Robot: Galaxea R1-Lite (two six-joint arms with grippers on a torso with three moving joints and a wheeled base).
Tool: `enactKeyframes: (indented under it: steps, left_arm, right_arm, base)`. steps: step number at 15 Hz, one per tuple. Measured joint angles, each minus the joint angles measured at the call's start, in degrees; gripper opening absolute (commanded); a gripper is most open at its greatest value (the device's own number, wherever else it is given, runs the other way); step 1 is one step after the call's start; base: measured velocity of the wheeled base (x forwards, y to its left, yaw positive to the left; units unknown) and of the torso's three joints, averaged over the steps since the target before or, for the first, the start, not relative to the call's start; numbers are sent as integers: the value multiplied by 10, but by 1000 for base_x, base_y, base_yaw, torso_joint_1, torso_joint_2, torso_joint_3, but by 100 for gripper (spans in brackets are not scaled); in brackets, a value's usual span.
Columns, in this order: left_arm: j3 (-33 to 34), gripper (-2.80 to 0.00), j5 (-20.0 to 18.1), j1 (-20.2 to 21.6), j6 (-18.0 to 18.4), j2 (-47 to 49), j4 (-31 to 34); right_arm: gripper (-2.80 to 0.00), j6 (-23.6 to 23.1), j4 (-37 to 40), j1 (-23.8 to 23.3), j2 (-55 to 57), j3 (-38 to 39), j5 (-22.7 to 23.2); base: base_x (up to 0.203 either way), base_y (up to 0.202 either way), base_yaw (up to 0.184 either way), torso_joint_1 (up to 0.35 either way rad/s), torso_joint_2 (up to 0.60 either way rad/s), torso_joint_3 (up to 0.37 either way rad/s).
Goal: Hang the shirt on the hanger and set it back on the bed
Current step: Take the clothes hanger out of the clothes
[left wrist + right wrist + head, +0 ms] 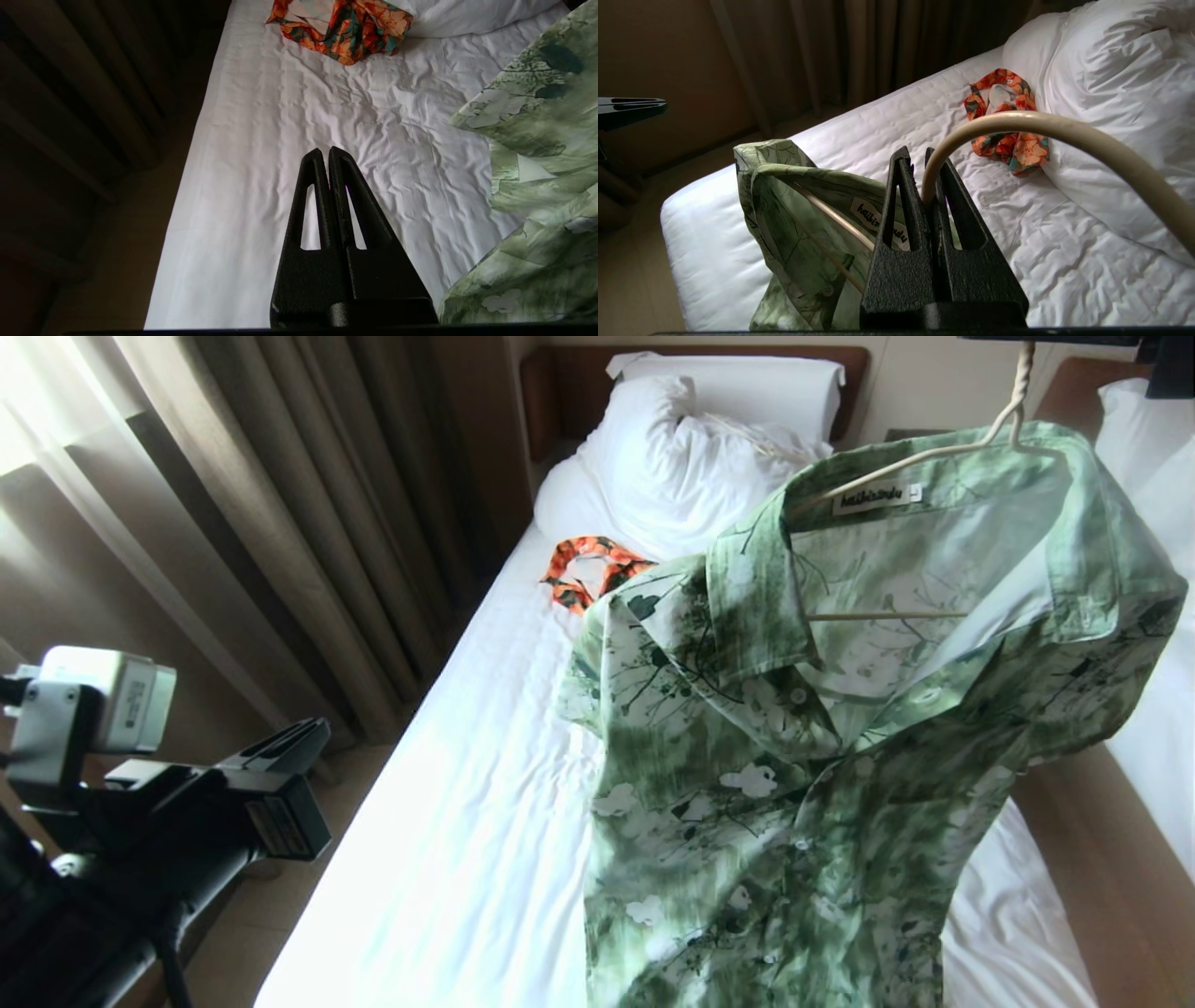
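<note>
The light green flowered shirt [794,784] hangs on the cream hanger [934,453], lifted over the right side of the bed [448,840]; its lower part reaches below the picture's edge. My right gripper [917,154] is shut on the hanger's curved hook [1064,130], above the shirt's collar [794,210]. In the head view that gripper sits at the top right edge, mostly out of frame. My left gripper [325,151] is shut and empty, held over the bed's left part [280,116], apart from the shirt [537,140]. It also shows at lower left [289,742].
An orange-and-green garment [588,569] lies crumpled near the big white pillow [691,457]. Brown curtains [280,523] line the bed's left side. A brown gap [1074,859] separates it from a second white bed [1158,728] on the right.
</note>
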Motion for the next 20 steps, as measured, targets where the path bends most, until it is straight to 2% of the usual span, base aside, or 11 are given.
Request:
enactKeyframes:
  steps: [5,9,16,20]
  left_arm:
    - [1,-280,1,0,0,-8,0]
    - [-3,-280,2,0,3,-17,0]
    - [2,-280,2,1,2,-19,3]
    - [10,-280,2,9,1,-19,4]
  right_arm:
    - [-280,0,-2,-12,0,0,0]
    - [-280,1,-38,-18,5,2,0]
    - [-280,2,-45,-22,11,2,1]
    - [-280,61,-116,-21,16,4,4]
  base:
    - [0,0,0,151,-337,-194]
    - [0,0,0,128,-298,-164]
    - [0,0,0,3,-5,-4]
    - [0,0,0,0,0,0]
